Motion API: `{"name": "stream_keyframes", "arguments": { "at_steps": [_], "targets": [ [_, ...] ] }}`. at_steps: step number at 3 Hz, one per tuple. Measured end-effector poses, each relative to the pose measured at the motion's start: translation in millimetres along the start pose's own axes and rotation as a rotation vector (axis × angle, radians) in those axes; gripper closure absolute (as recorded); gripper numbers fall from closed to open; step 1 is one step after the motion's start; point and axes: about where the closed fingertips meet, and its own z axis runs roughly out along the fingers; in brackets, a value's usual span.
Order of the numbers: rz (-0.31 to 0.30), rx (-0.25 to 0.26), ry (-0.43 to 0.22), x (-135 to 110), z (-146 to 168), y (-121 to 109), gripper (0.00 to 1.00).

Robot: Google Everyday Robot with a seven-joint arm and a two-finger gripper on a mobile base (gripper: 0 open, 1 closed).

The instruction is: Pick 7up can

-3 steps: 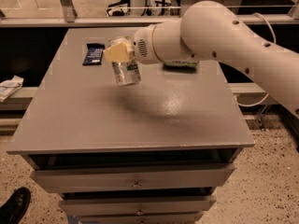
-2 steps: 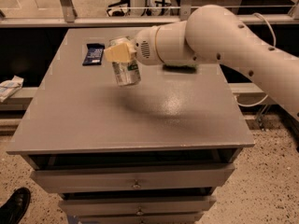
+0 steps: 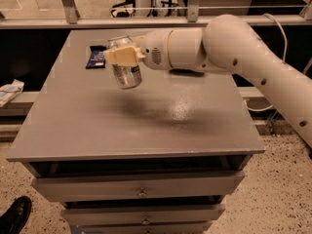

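The 7up can (image 3: pixel 126 73), silver-white with a green band, hangs in the air above the grey table (image 3: pixel 146 126), tilted slightly. My gripper (image 3: pixel 122 56) is shut on the can's upper half, its cream fingers (image 3: pixel 118 55) wrapping across the can. The white arm (image 3: pixel 234 57) reaches in from the right. The can casts a dark shadow on the tabletop below and to the right of it.
A dark blue packet (image 3: pixel 96 57) lies flat at the table's back left. Drawers (image 3: pixel 141 191) sit below the tabletop. A metal rail (image 3: pixel 146 21) runs behind the table. A black shoe (image 3: pixel 13 216) is on the floor at bottom left.
The gripper with the can has shifted slightly left and the arm has moved a little; the can stays held above the table.
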Motion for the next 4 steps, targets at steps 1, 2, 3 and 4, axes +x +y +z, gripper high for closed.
{"name": "stream_keyframes", "arguments": {
  "at_steps": [1,2,3,4],
  "targets": [
    [-0.145,-0.064,-0.047,8.8,11.2,12.9,1.0],
    [-0.221,-0.077,-0.058,8.1,15.2,18.2,1.0],
    [-0.232,-0.11,-0.076,2.7,16.5,25.3,1.0],
    [-0.223,-0.126,-0.085,9.7,7.2,32.5,1.0]
  ]
}}
